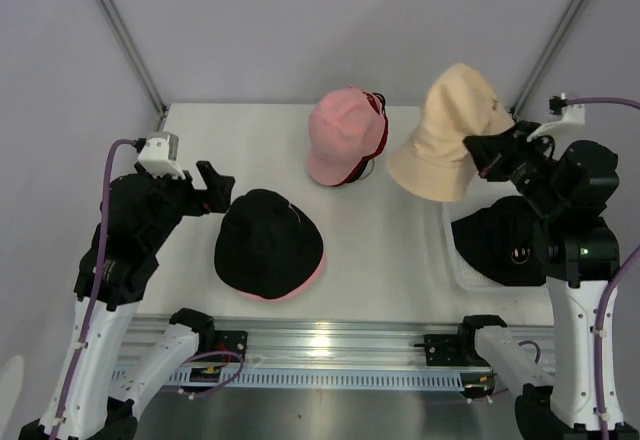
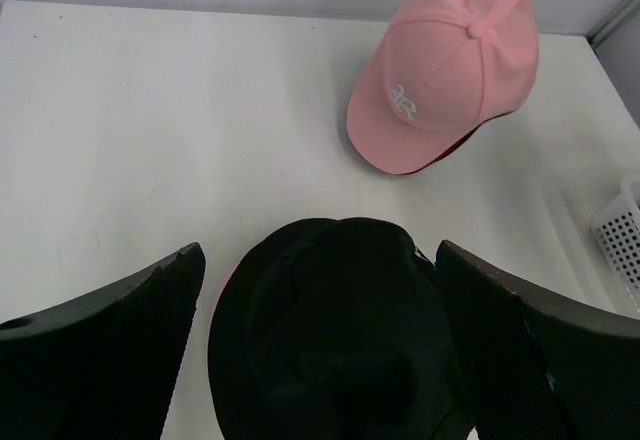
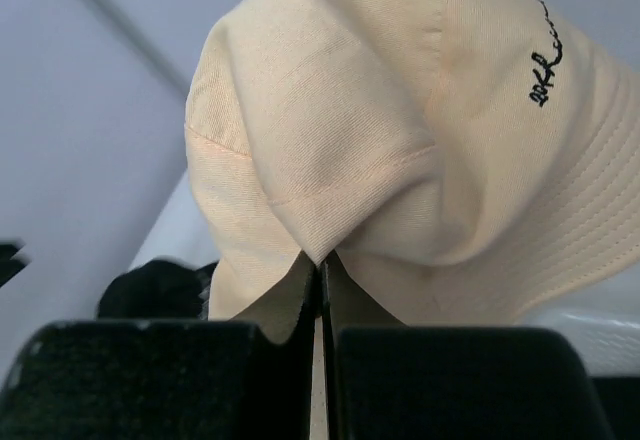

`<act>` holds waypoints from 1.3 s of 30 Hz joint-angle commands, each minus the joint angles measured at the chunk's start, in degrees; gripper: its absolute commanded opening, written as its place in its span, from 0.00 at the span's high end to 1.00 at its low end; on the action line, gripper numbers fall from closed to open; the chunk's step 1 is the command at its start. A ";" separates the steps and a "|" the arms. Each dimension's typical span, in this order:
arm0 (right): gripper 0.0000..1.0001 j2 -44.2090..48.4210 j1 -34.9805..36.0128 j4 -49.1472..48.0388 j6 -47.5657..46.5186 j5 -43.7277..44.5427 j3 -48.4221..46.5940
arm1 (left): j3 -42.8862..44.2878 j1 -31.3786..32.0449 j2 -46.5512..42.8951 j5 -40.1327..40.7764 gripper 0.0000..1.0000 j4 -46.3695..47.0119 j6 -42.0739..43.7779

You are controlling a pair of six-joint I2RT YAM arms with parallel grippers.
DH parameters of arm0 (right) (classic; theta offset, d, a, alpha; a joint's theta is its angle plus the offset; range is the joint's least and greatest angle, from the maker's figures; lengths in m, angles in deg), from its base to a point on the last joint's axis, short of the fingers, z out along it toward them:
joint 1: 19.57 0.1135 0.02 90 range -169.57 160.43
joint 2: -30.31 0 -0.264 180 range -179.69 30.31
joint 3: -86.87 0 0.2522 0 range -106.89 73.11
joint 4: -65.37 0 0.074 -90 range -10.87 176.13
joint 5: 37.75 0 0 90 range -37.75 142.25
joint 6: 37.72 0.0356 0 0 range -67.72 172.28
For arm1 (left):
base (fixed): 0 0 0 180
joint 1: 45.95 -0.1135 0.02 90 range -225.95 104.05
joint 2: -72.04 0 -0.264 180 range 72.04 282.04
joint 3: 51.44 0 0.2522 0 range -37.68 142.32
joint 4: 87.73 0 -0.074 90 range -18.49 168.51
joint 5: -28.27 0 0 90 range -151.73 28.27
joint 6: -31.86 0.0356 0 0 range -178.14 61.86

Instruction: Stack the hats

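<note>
A black bucket hat (image 1: 268,243) lies on a pink bucket hat whose brim (image 1: 312,272) shows at its right edge. My left gripper (image 1: 215,188) is open and empty, just left of it; in the left wrist view (image 2: 318,260) its fingers straddle the black hat (image 2: 340,330) from above. A pink cap (image 1: 345,135) sits on a red cap at the back centre, and also shows in the left wrist view (image 2: 450,60). My right gripper (image 1: 482,156) is shut on the cream bucket hat (image 1: 445,135), held in the air; the right wrist view shows its jaws (image 3: 322,270) pinching the fabric (image 3: 400,110).
A white mesh basket (image 1: 455,265) stands at the right and holds a black hat (image 1: 500,240) with a small smiley mark. The basket's corner shows in the left wrist view (image 2: 620,230). Grey tent walls and poles close in the back.
</note>
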 commanded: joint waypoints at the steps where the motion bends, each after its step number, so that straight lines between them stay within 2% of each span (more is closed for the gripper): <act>1: 1.00 -2.53 7.35 -12.65 2.02 -12.60 2.23 | 0.03 -1.02 -0.12 5.73 0.01 1.72 -3.69; 5: 1.00 -8.84 17.72 -19.16 1.77 -13.57 1.54 | -0.06 -2.78 -1.44 9.87 0.01 0.48 -8.44; 9: 1.00 -16.15 31.16 -23.83 -1.04 -13.04 -0.30 | -3.38 -5.68 -5.04 8.74 0.01 0.57 -13.54; 10: 1.00 -17.90 36.15 -24.18 -2.00 -13.04 -1.53 | -3.48 -6.99 -5.57 9.17 0.01 0.13 -14.94; 14: 1.00 -27.75 44.70 -19.81 -8.42 -12.60 -13.03 | -3.40 -11.91 -7.24 12.51 0.00 -3.99 -16.71; 15: 1.00 -30.90 45.59 -19.62 -9.91 -13.12 -16.88 | -3.48 -13.23 -7.42 12.17 0.00 -4.35 -16.80; 19: 1.00 -36.36 47.89 -24.34 -9.06 -18.91 -21.65 | -4.62 -19.21 -8.73 8.13 0.01 -5.06 -16.54; 24: 1.00 -41.73 48.50 -26.82 -5.62 -24.63 -27.28 | -5.15 -20.97 -9.26 7.95 0.01 -5.14 -16.18; 27: 1.00 -43.23 49.38 -26.12 -5.88 -24.73 -29.92 | -5.07 -22.12 -8.83 7.86 0.01 -4.88 -16.01; 32: 1.00 -43.49 50.52 -24.38 -7.37 -25.34 -28.88 | -4.45 -23.79 -8.30 9.96 0.01 -4.97 -16.10; 37: 1.00 -45.16 52.01 -24.36 -5.97 -31.22 -21.15 | -2.70 -26.07 -7.95 13.75 0.01 -6.11 -13.02; 39: 1.00 -45.60 53.16 -24.54 -7.36 -30.98 -17.82 | -2.34 -27.12 -7.34 13.49 0.01 -6.98 -13.19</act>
